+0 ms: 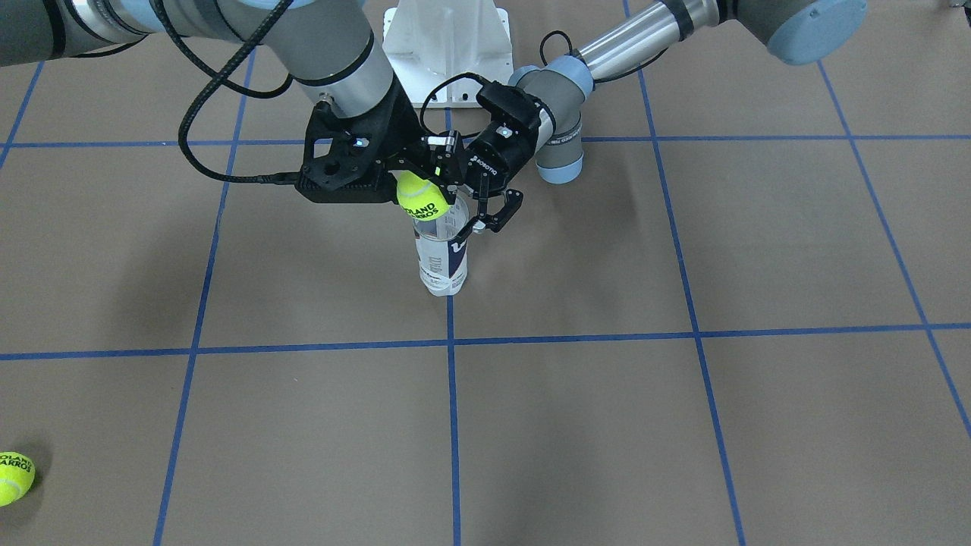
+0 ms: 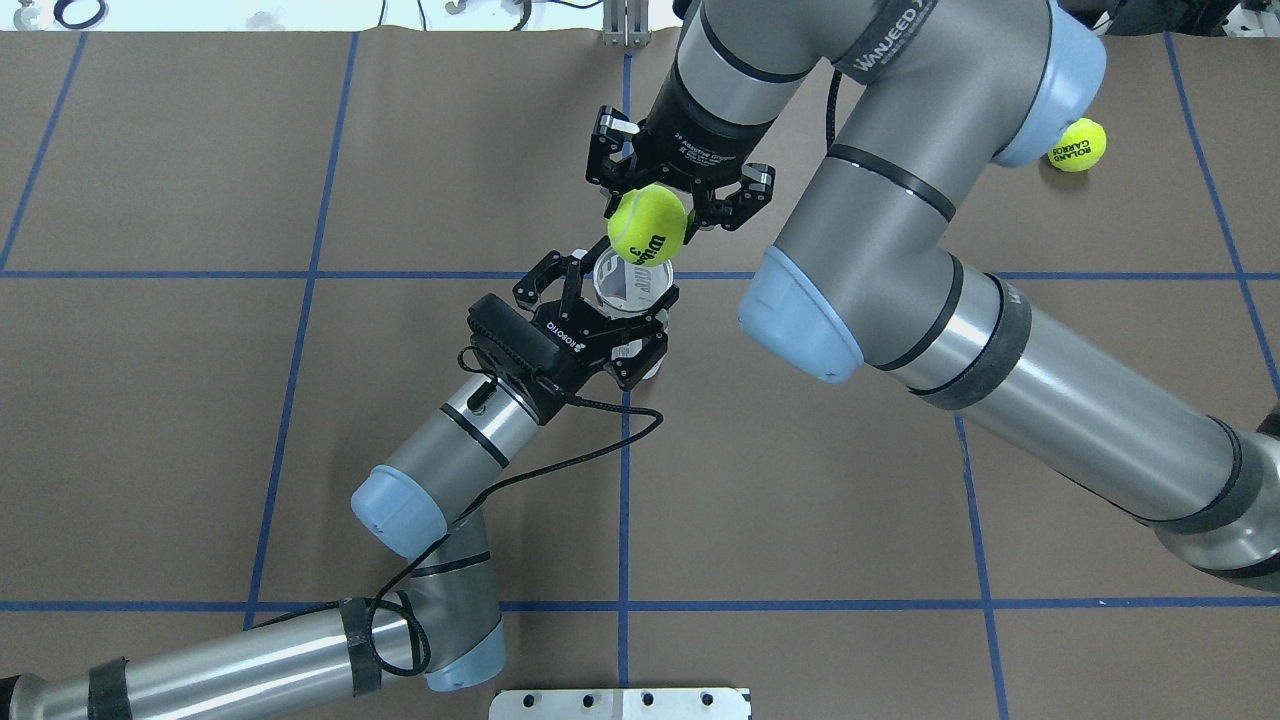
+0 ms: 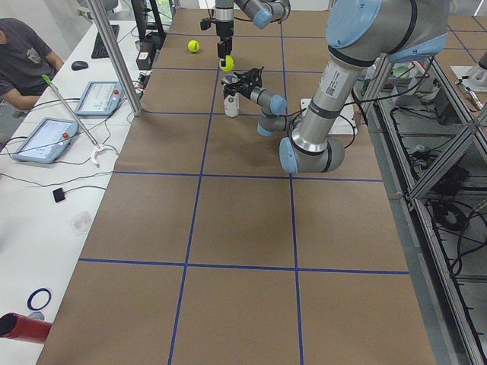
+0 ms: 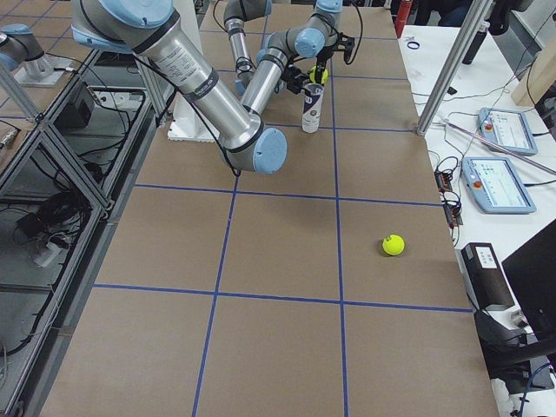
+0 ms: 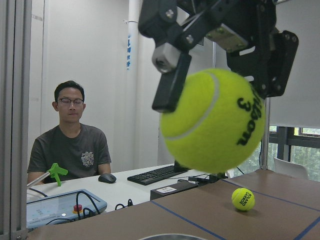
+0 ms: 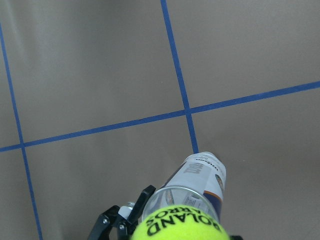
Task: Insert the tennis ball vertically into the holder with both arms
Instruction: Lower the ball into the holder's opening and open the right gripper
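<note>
Our right jaws pinch the ball [image 2: 647, 228] just above the holder's [image 1: 442, 262] open mouth. Our left jaws are open around the upright holder near its rim, mid-worktop [image 1: 683, 417], on a blue line.

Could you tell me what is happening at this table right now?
The left gripper is open around the upright holder near its rim, as it stands on the table. The right gripper holds a tennis ball just above the holder's open mouth, not yet inside. A second ball lies loose on the table.

Brown blue-gridded table [image 1: 683, 425]: upright holder [image 1: 444, 262], 1 loose ball [image 1: 14, 478].
</note>
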### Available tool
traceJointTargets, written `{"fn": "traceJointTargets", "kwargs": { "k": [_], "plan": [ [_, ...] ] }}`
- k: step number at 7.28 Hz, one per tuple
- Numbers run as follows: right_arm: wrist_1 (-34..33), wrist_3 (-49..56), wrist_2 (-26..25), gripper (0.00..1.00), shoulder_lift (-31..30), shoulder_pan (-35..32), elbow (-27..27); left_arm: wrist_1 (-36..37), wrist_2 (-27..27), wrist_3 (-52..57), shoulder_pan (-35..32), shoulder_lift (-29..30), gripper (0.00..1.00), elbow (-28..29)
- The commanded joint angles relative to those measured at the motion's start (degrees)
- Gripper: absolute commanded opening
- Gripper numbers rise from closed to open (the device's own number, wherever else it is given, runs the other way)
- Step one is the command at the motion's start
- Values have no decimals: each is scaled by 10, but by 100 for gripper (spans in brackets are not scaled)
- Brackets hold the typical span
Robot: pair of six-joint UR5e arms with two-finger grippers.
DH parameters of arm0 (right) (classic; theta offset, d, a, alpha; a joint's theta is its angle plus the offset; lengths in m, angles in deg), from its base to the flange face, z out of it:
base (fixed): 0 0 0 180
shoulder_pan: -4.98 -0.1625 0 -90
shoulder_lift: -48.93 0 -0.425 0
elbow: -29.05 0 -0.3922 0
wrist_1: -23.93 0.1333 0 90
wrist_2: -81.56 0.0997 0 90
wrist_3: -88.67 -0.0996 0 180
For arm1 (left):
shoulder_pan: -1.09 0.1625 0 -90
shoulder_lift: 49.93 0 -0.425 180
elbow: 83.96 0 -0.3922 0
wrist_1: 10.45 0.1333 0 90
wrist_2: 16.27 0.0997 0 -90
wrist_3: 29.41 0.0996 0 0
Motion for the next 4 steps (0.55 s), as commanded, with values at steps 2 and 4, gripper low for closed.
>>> {"fn": "traceJointTargets", "kwargs": {
  "k": [2,4],
  "plan": [
    [0,-1,-18,0,0,23,-3,0,0,0,0,0,87,0],
    [0,-1,-20,0,-2,31,-3,0,0,0,0,0,87,0]
  ]
}}
